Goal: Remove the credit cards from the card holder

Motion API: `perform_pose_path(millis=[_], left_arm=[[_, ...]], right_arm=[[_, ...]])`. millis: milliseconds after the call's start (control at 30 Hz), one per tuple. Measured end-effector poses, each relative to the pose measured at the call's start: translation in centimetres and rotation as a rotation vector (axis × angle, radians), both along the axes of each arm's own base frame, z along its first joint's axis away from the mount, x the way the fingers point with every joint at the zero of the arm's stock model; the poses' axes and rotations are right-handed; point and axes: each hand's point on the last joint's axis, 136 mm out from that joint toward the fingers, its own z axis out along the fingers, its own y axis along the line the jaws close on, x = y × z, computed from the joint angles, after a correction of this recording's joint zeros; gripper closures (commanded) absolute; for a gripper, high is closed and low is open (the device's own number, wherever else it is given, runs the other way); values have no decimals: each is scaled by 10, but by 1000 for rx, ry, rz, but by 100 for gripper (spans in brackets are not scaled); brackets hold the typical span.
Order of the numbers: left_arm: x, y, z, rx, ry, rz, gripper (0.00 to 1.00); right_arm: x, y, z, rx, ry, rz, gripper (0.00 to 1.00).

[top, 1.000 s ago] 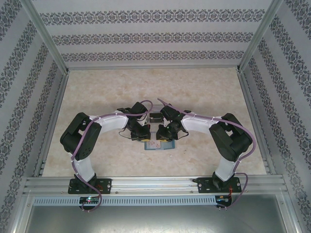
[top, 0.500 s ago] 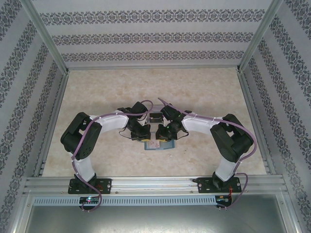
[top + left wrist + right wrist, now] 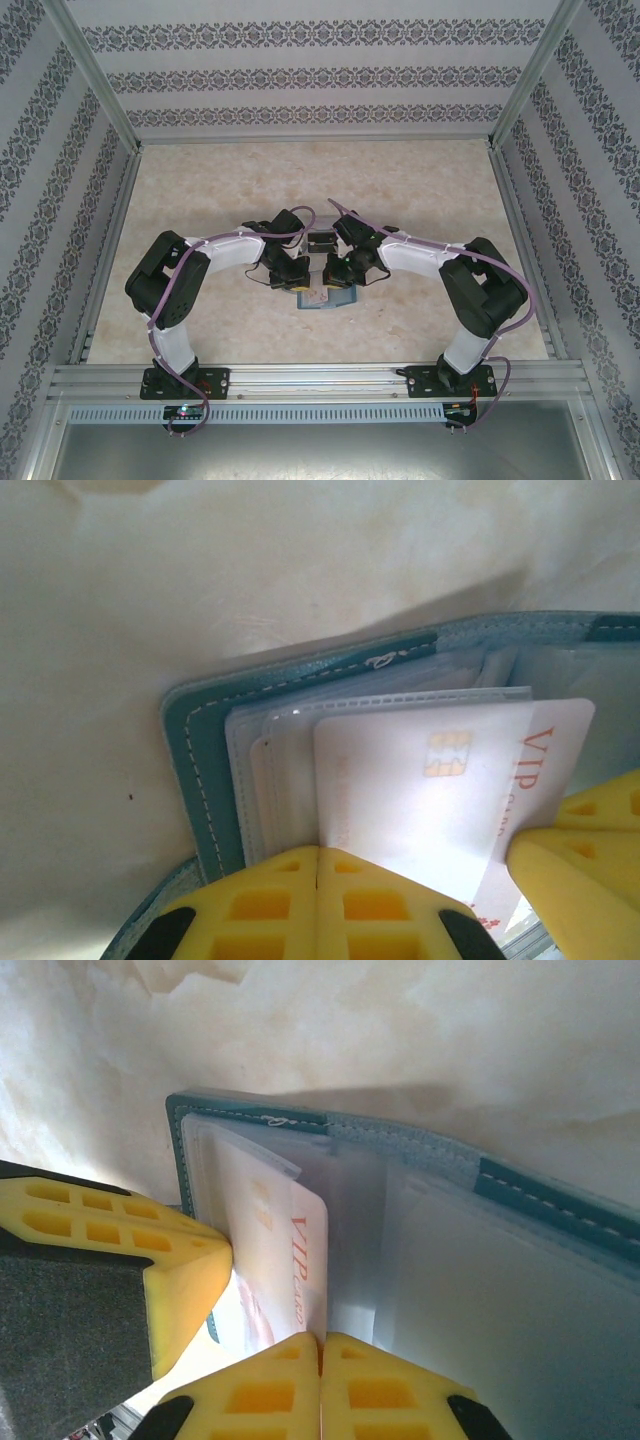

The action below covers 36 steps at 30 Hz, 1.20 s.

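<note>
The teal card holder (image 3: 343, 300) lies open on the marbled table between both arms, clear pockets up (image 3: 200, 740) (image 3: 560, 1210). A white credit card (image 3: 420, 800) with a gold chip and orange "VIP" lettering sticks partway out of a pocket. My left gripper (image 3: 298, 284) (image 3: 318, 855) is shut, its tips pressing on the pockets at the card's left edge. My right gripper (image 3: 333, 284) (image 3: 322, 1340) is shut on the card's free edge (image 3: 290, 1250). One right finger (image 3: 580, 860) shows in the left wrist view, one left finger (image 3: 170, 1260) in the right wrist view.
A small boxy object (image 3: 320, 241) sits just behind the two wrists. Patterned walls and aluminium rails (image 3: 110, 250) enclose the table on three sides. Open tabletop (image 3: 320, 180) stretches behind the arms and to both sides.
The right gripper's jaws have closed onto the card's edge, and the right arm has shifted slightly. The left arm and the card holder have stayed in place.
</note>
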Motion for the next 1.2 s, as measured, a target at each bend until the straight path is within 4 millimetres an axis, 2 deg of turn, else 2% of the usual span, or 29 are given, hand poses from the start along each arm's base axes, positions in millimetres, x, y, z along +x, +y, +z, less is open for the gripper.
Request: perform_pose_path(millis=[533,867,1200], left_arm=[[0,0,0,0,1,-1,100],[0,0,0,1,1,-1,100],[0,0,0,1,1,-1,100]], right_arm=[[-1,-45,-2,-171,-27,10,93],[-1,-51,2,-204,-38,20,93],[0,-45,9,-219,-59,38,93]])
